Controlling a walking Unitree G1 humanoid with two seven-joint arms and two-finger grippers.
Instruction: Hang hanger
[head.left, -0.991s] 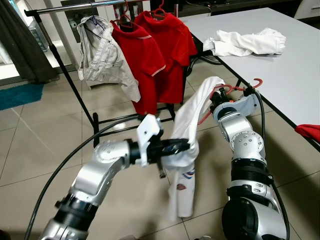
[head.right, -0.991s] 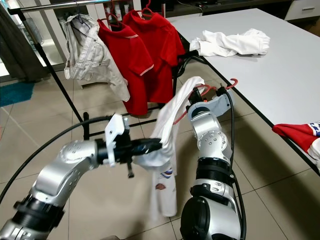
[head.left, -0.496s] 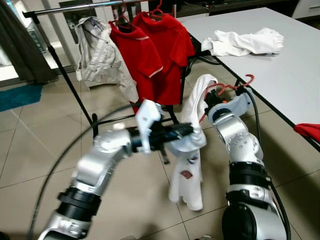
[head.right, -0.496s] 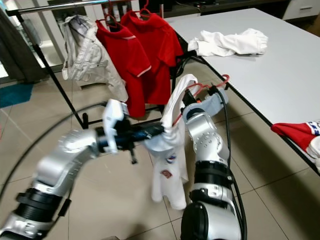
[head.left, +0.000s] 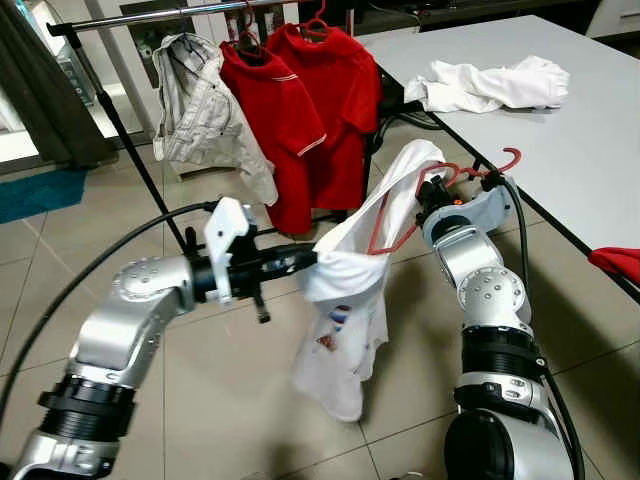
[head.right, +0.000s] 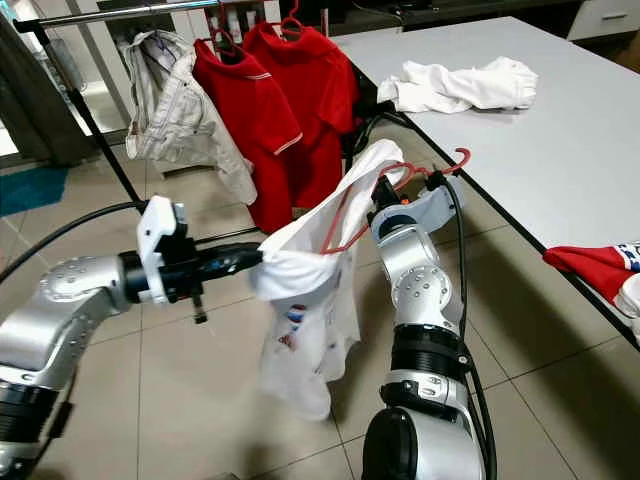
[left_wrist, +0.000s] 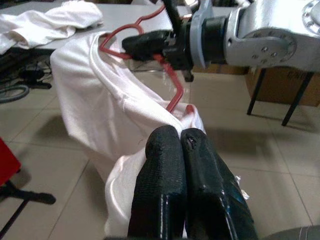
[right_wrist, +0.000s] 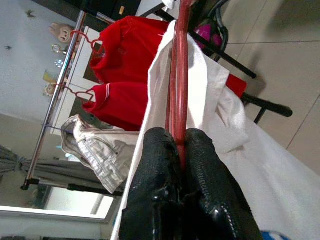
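At frame centre, the right gripper (head.left: 428, 192) clamps the red wire hanger (head.left: 400, 210); the left gripper (head.left: 305, 258) pinches the white printed T-shirt (head.left: 345, 300).

1. The hanger (head.left: 400, 205) was red.
2. The shirt (head.left: 345, 300) on it was white with a small red and blue print.
3. Two shirts (head.left: 300, 100) on the rail were red, one with white trim.
4. The fingers (left_wrist: 167, 190) were black.
5. The table (head.left: 590, 130) was pale grey.
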